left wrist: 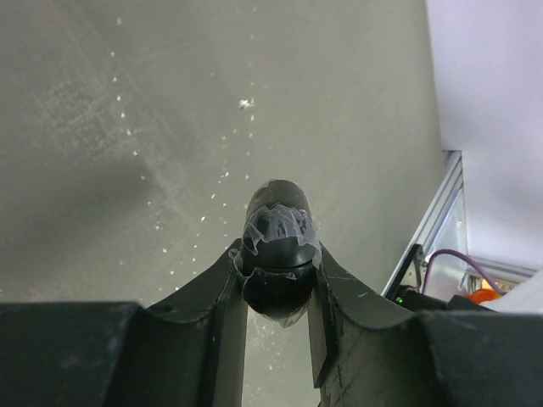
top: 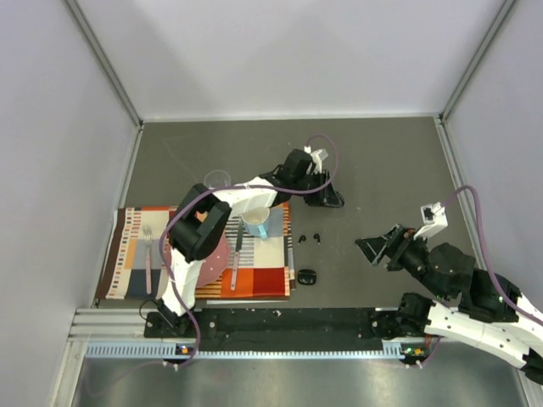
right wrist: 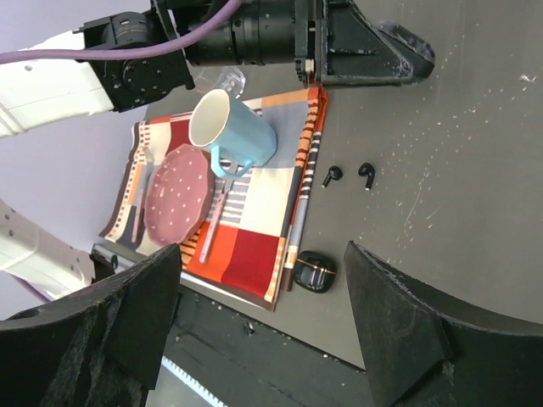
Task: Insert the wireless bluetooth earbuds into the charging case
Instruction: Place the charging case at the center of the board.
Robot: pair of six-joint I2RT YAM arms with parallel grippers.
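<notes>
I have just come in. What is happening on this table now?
The left claw is shut on a black oval case. The right claw hangs open and holds nothing. Two black earbuds lie loose on the table beside the placemat, not yet in any case. A second case, closed, lies near them.

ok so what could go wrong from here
1. The left fingers pinch a rounded black case with much of it sticking out past the tips, so it may twist or slip out.
2. The two earbuds lie loose and close together beside the mat. The wide-open right fingers could knock one away while taking the other.
3. The second case looks closed, so nothing can go in yet.
</notes>
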